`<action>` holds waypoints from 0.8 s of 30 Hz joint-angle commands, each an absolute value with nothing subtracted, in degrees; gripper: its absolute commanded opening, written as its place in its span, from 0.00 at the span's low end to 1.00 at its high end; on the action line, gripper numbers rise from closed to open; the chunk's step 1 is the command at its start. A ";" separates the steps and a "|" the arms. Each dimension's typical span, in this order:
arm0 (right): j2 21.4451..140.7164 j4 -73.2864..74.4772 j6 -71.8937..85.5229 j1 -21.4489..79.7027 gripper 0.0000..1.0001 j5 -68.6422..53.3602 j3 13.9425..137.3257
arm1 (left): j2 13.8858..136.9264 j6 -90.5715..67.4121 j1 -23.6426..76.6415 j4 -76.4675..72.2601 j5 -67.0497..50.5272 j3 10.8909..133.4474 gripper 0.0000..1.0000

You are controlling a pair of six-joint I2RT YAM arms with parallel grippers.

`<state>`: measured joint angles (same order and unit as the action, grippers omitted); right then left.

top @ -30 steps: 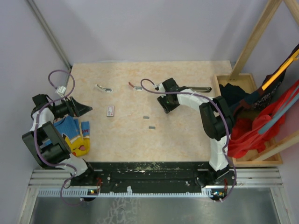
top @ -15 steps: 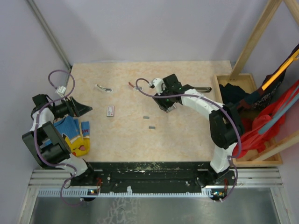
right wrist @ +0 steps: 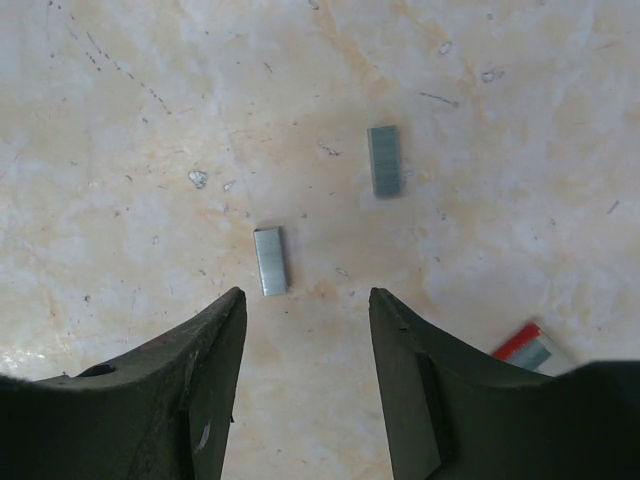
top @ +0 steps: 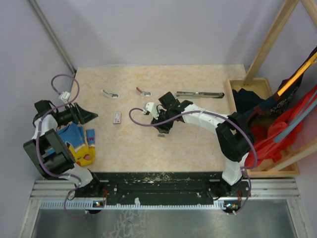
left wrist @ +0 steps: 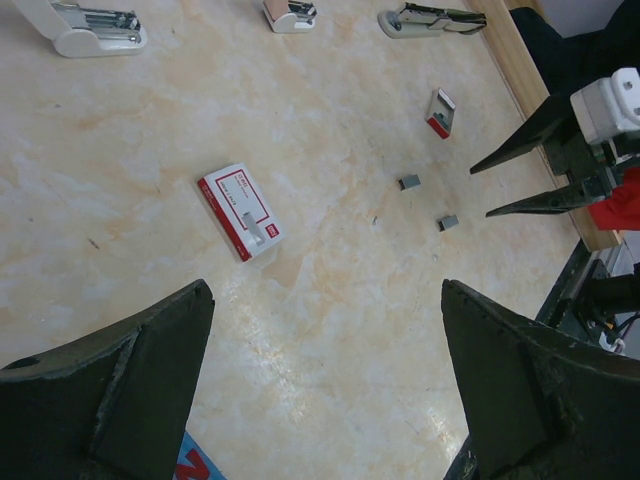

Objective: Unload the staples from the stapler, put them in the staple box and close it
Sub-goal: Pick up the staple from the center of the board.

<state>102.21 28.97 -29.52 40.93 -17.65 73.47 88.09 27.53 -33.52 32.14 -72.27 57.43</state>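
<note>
Right hand: My right hand (right wrist: 305,296) hangs close over the worktop (top: 198,148). Its jaws stand part-way apart with nothing between them.
Left hand: My left hand (left wrist: 325,290) sits at the left side, jaws spread wide and empty.
Stapler: The stapler (top: 199,93) lies lengthwise along the far edge of the worktop, well apart from both hands.
Staples: The staples (top: 161,135) lie loose on the middle of the worktop as short grey strips.
Wrist view: The nearer strip (right wrist: 270,260) sits just beyond my fingertips, offset toward the left one. The farther strip (right wrist: 384,160) lies beyond it, toward the right.
Step in hand: I judge that I am lining up on the nearer strip to pick it off the worktop.
Alignment: Shift the hand slightly left so the strip centres in the gap. Its long sides already run roughly parallel to the pads, so the jaws should close across its narrow width.
Descent: Lower until both fingertips just meet the worktop, because the strip is thin and flat.
Closure: Close slowly. A fast pinch could flick the strip away or snap it.
Hazard: Keep clear of the farther strip while sliding.
Unknown: I cannot tell whether the stapler still holds any staples.
</note>
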 commanded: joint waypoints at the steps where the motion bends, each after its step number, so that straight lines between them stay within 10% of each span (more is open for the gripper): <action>1: 104.81 28.72 -31.32 42.72 0.52 -17.75 74.61 | 88.24 29.08 -33.84 33.03 -73.70 57.93 1.00; 24: 108.57 28.00 -32.25 46.65 0.37 -12.15 73.01 | 88.46 29.61 -33.93 33.57 -74.00 58.10 1.00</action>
<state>108.75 29.71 -31.48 45.65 -13.47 73.30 88.09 28.36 -33.52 32.84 -72.29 57.45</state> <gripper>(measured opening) 0.387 0.998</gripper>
